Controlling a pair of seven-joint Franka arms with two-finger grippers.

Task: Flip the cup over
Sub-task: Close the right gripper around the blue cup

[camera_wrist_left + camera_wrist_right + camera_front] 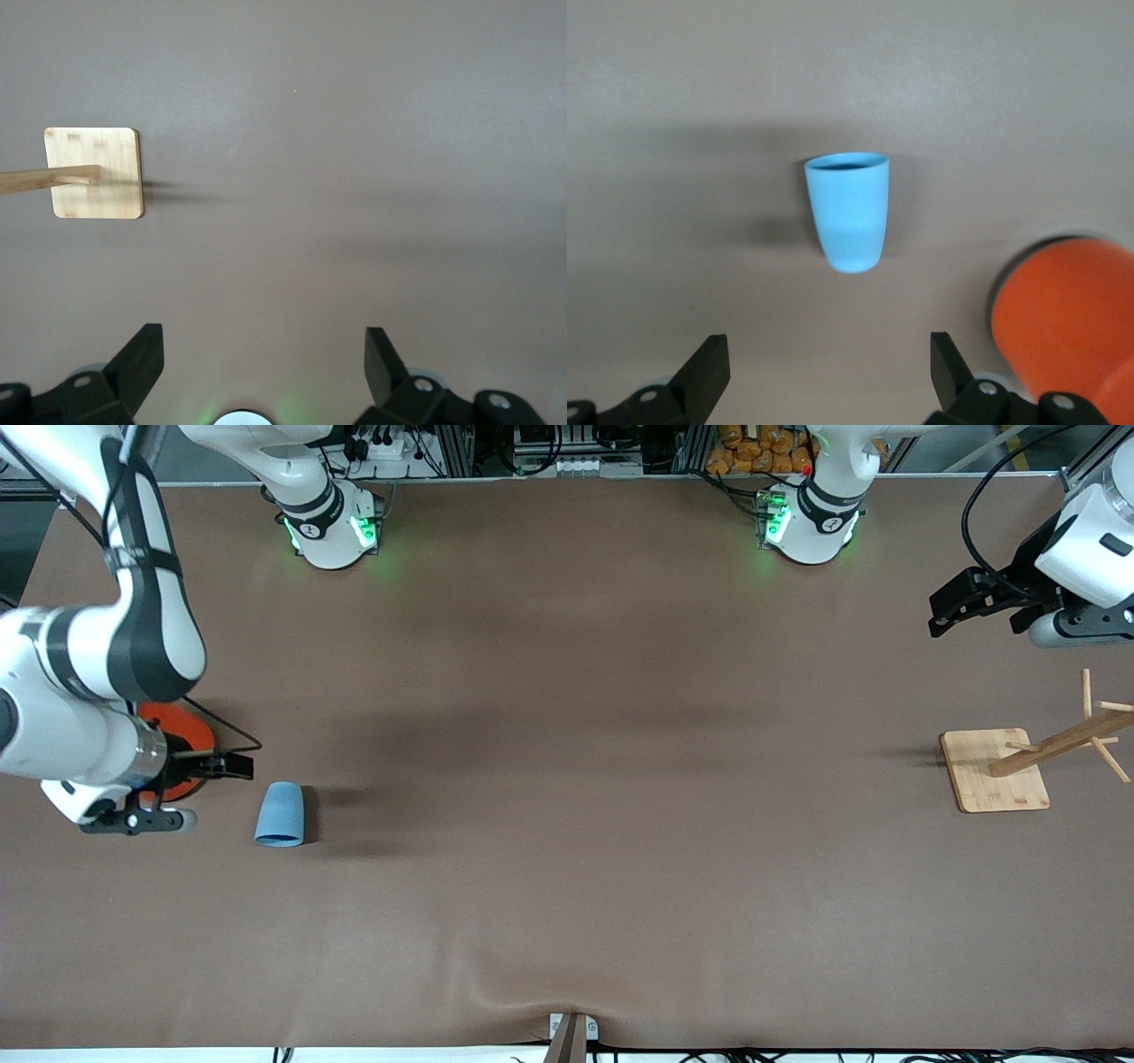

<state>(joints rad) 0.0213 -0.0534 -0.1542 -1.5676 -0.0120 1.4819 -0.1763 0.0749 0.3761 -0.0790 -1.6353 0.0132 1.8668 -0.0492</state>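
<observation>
Small light-blue tapered plastic cup (280,815) lying sideways, mouth at 6 o'clock, at 3 o'clock from right gripper (232,765), fingers spread, empty; left gripper (952,613) spread, waiting far off.

The right arm (89,717) hides most of the orange can (182,731); the rack (1063,744) runs off the front view's edge.

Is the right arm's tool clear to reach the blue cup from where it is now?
Probably yes. The right tool hangs open beside the cup, which lies on its side on bare table. The orange can sits under the arm, not between them.
</observation>
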